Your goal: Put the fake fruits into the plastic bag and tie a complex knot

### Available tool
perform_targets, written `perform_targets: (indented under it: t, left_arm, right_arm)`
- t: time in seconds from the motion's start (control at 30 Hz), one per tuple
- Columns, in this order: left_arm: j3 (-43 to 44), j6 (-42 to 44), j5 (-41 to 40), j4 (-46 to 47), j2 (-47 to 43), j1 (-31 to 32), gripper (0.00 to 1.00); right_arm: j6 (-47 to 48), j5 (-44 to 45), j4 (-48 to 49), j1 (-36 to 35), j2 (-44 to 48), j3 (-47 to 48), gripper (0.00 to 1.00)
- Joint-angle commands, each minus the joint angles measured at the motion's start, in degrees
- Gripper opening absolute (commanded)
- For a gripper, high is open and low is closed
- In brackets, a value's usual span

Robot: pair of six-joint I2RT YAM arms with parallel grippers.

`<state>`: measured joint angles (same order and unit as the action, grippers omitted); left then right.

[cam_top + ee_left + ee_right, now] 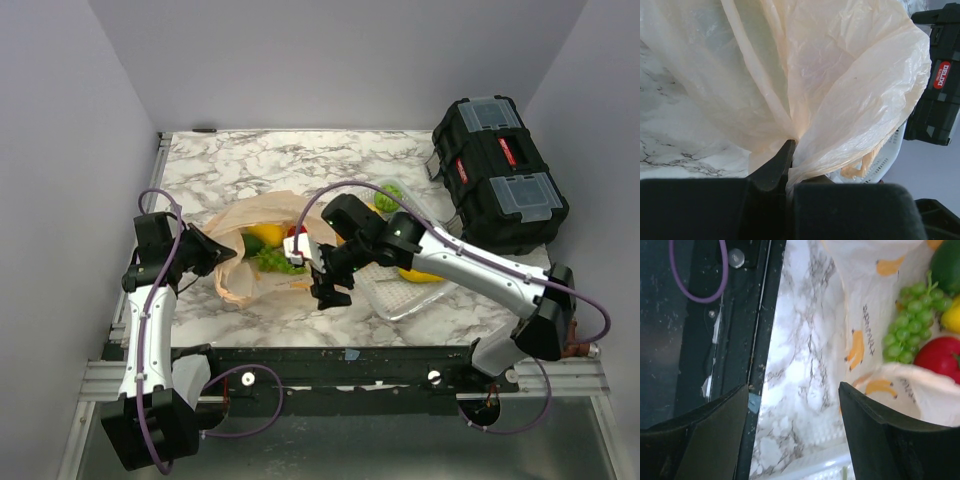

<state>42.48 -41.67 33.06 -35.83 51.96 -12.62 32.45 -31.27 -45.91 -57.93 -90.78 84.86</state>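
The pale-orange plastic bag lies open on the marble table. Inside it are a yellow fruit, green grapes and a red fruit. My left gripper is shut on the bag's left edge; in the left wrist view the film bunches at the closed fingertips. My right gripper is open and empty over the table just beside the bag's near-right rim. The right wrist view shows the bag's banana print, the grapes and the red fruit. No knot shows.
A white lattice basket stands right of the bag, under my right arm, with a yellow fruit and a green fruit in it. A black toolbox stands at the back right. The table's near edge and black rail lie close to my right gripper.
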Motion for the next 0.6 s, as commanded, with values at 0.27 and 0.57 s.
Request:
perform_targets:
  t: [0.27, 0.57]
  left_arm:
    - [0.1, 0.1, 0.6, 0.8, -0.8, -0.2, 0.0]
    - [0.9, 1.7, -0.4, -0.6, -1.3, -0.2, 0.0]
  right_arm:
    - [-4.6, 11.6, 14.6, 1.3, 8.8, -17.1, 0.67]
    - [-2.9, 15.0, 26.6, 1.3, 1.1, -17.4, 0.68]
